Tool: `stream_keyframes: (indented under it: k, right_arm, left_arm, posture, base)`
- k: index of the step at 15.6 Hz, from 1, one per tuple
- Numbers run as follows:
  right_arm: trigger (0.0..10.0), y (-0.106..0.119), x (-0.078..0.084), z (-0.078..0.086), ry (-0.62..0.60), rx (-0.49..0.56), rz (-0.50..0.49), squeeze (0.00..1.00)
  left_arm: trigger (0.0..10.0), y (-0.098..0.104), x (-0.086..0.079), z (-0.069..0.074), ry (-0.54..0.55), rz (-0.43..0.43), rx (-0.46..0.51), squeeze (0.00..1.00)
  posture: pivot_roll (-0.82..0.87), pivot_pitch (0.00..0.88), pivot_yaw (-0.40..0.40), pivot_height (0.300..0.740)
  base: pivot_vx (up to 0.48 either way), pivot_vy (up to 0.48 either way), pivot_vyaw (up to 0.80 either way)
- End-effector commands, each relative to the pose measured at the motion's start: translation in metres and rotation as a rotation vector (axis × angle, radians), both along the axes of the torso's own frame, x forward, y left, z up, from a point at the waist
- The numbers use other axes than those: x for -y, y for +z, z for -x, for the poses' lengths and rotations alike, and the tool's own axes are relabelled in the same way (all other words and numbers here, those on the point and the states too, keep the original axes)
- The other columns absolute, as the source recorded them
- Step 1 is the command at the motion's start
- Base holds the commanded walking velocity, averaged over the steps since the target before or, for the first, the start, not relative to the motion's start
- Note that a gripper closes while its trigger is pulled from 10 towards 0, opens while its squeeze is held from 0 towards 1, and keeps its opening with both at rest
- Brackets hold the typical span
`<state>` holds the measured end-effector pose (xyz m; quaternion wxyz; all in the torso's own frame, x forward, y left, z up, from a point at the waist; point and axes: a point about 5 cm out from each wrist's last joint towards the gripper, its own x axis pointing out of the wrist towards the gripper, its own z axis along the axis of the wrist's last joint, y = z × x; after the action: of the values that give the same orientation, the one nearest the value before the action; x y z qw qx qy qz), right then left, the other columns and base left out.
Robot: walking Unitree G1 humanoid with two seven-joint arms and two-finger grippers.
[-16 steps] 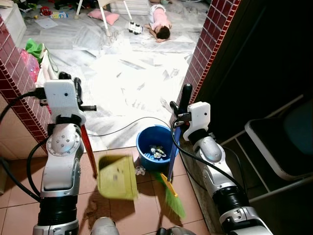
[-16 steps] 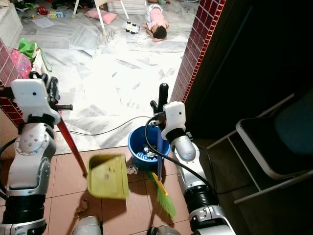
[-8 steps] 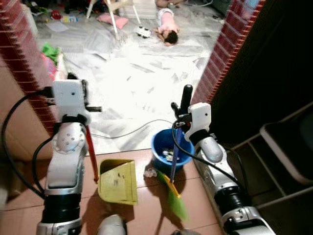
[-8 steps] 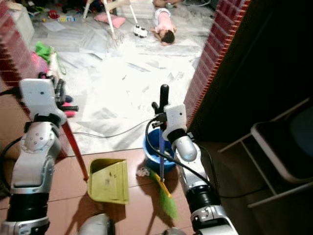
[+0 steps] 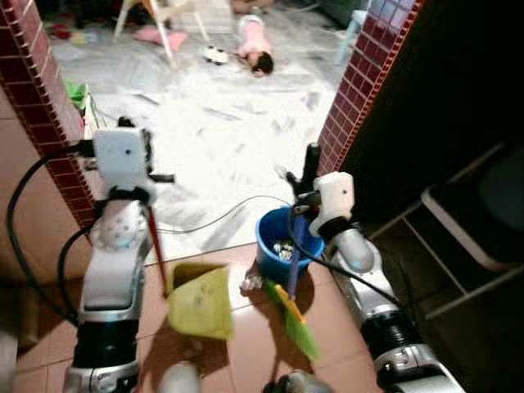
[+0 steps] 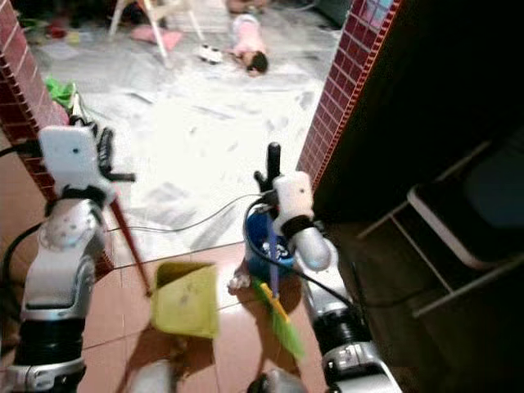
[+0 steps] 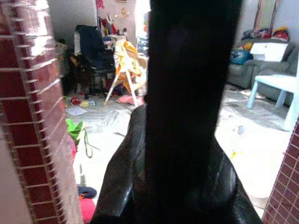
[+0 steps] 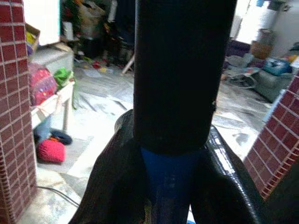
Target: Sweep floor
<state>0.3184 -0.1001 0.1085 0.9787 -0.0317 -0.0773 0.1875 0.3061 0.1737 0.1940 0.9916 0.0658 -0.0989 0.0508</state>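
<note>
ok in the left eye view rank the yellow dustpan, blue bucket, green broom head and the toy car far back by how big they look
1. yellow dustpan
2. blue bucket, partly hidden by the right arm
3. green broom head
4. toy car, smallest, though it sits far from the camera, so its true size is unsure.

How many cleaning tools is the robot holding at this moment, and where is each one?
2. The yellow dustpan hangs on its red handle from the left gripper, above the floor tiles. The broom, on a blue handle, is in the right gripper, beside the blue bucket.
</note>
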Motion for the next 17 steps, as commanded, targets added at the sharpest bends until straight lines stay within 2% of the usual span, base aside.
stream_keyframes:
  k: [1,4,7,10,14,16,17]
  right_arm:
    - [10.0,0.011,-0.003,-0.003,0.013,0.049,0.007,0.0]
    - [10.0,0.01,-0.004,-0.004,0.018,0.048,0.011,0.0]
    - [10.0,0.01,-0.005,-0.004,0.021,0.046,0.013,0.0]
    - [10.0,0.009,-0.004,-0.004,0.017,0.043,0.019,0.0]
    - [10.0,0.005,-0.006,-0.002,0.023,0.027,0.022,0.0]
    - [10.0,0.003,-0.01,-0.003,0.044,0.001,0.013,0.0]
    - [10.0,0.004,-0.011,-0.004,0.048,0.0,0.007,0.0]
  left_arm:
    - [10.0,0.021,0.0,0.001,-0.001,-0.024,0.085,0.0]
    - [10.0,0.025,-0.002,0.003,0.0,-0.047,0.114,0.0]
    - [10.0,0.018,-0.008,0.003,0.018,-0.124,0.076,0.0]
    - [10.0,0.009,-0.013,0.001,0.016,-0.147,0.026,0.0]
    - [10.0,-0.019,-0.022,0.0,0.029,-0.175,-0.096,0.0]
    - [10.0,-0.045,-0.029,0.0,0.059,-0.144,-0.168,0.0]
    - [10.0,-0.052,-0.031,0.0,0.069,-0.128,-0.174,0.0]
  posture:
    - [0.07,0.022,-0.116,0.74]
    - [0.07,0.022,-0.119,0.74]
    - [0.07,0.031,-0.118,0.74]
    - [0.07,0.036,-0.115,0.74]
    - [0.07,0.039,-0.115,0.74]
    - [0.06,0.049,-0.116,0.74]
    - [0.06,0.054,-0.116,0.74]
  base:
    - [0.0,0.48,0.0]
    - [0.0,0.32,0.0]
    - [0.0,0.0,0.0]
    - [0.0,0.0,0.0]
    - [0.0,0.0,0.0]
    - [0.0,0.0,0.0]
    - [0.0,0.0,0.0]
